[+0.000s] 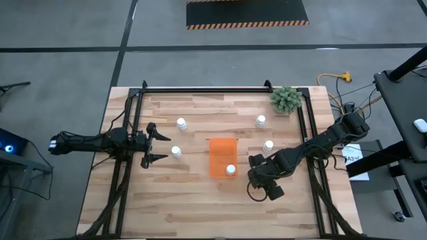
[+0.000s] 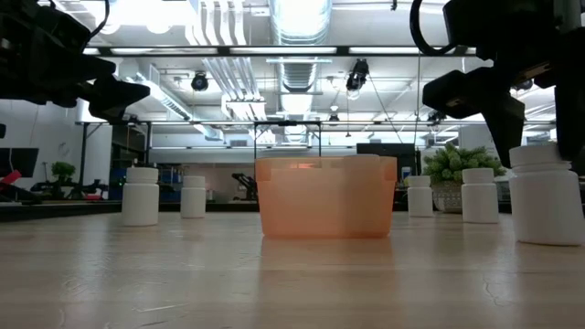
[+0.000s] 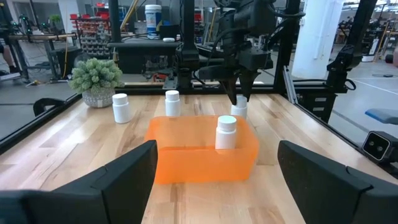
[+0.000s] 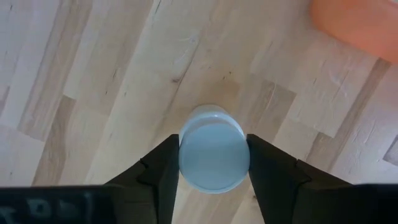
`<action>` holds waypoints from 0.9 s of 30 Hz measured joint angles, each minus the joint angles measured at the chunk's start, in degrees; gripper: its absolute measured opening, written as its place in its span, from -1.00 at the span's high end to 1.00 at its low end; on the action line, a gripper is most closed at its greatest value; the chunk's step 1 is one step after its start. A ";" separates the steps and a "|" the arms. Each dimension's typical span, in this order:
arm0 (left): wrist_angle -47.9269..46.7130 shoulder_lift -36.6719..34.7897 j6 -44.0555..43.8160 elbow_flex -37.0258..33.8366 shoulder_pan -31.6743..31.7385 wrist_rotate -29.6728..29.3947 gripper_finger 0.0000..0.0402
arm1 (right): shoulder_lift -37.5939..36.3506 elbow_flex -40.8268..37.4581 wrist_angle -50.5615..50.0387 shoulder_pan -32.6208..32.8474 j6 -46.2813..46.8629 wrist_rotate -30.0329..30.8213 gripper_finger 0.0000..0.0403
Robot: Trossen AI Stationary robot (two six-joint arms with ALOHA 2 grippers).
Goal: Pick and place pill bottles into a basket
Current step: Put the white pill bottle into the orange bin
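- Table [image 1: 200, 207]: bare wood lies open along the near edge, in front of both arms.
- Basket [image 1: 220, 152]: mid-table, one pill bottle [image 1: 231, 170] inside its near end.
- Left gripper [image 1: 155, 143]: jaws wide apart, empty, near a loose bottle [image 1: 176, 152].
- Right gripper [image 4: 213, 163]: fingers clamped on a bottle [image 4: 213, 155], just beside the basket's near right corner.

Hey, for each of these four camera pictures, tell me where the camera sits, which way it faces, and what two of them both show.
High view: overhead, facing straight down on the table; both arms show.
Low view: at tabletop height, facing level across to the orange basket; arm parts hang in from above.
Left wrist view: on the left arm, facing across the table at the basket; its own spread fingers show.
Right wrist view: on the right arm, facing down; its fingers are shut on a pill bottle.
Shared: the high and left wrist views both show the plant.
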 joint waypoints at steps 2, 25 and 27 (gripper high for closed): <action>-0.02 0.00 0.00 0.00 0.00 0.02 -0.57 | 0.00 0.00 0.00 0.00 -0.01 -0.02 0.25; -0.02 0.00 0.00 0.00 0.00 0.00 -0.57 | 0.00 10.64 -8.37 -0.37 -0.52 2.17 0.24; 0.00 0.00 0.00 0.00 0.00 0.01 -0.57 | 0.00 12.31 -9.89 -0.65 -0.72 2.95 0.24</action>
